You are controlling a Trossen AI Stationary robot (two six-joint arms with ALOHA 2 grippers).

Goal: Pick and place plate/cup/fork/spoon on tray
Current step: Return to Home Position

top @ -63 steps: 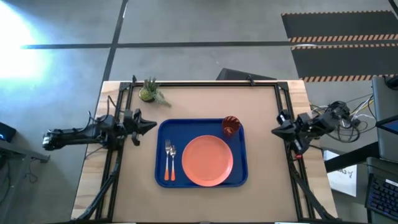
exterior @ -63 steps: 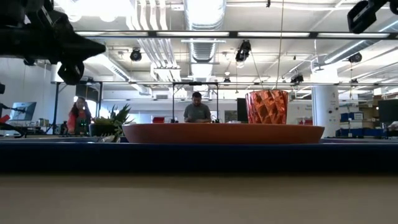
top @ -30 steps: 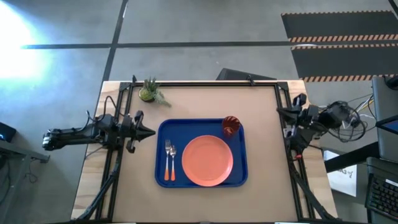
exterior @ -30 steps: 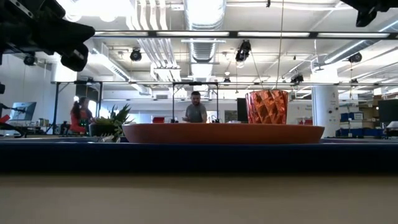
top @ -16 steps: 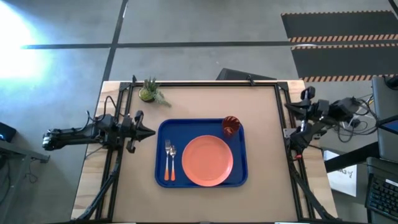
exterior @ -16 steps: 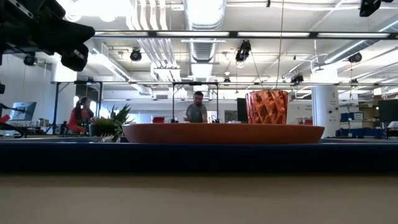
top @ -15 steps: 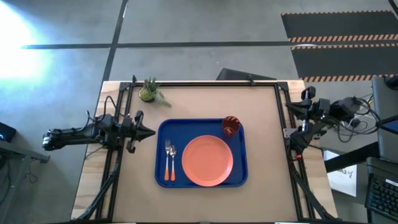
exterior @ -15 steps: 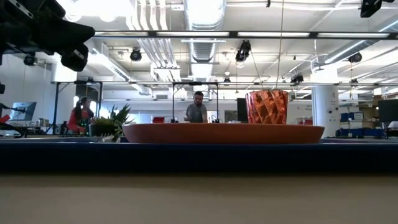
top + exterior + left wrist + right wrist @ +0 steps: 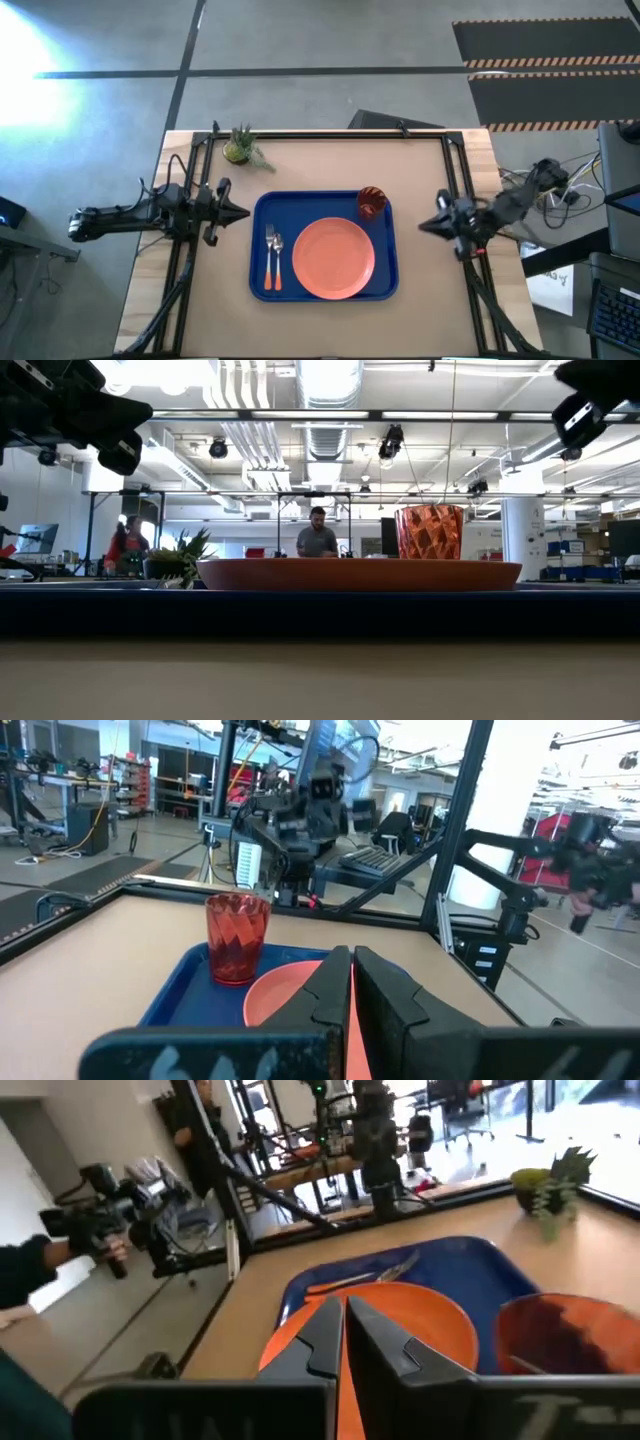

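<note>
The blue tray [image 9: 262, 215] lies mid-table. On it rest the salmon-pink plate [image 9: 334, 258], the dark red cup [image 9: 371, 202] at its far right corner, and the orange-handled fork and spoon [image 9: 272, 258] side by side along its left part. My left gripper [image 9: 243, 210] is shut and empty, just left of the tray's far left corner and raised above the table [image 9: 125, 450]. My right gripper [image 9: 425, 225] is shut and empty, right of the tray, pointing at it. The left wrist view shows the cup [image 9: 237, 938] and plate [image 9: 290, 1000]; the right wrist view shows the cup [image 9: 560, 1345], plate [image 9: 400, 1325] and utensils [image 9: 370, 1275].
A small green potted plant [image 9: 242, 147] stands at the table's far left. Dark frame rails [image 9: 452, 170] run along the table's left, right and far edges. Bare tabletop [image 9: 430, 300] lies right of and in front of the tray. People show in the room behind [image 9: 317, 538].
My right gripper has swung from the table's far right corner toward the near edge and the left, ending beside the tray's right rim and pointing at it.
</note>
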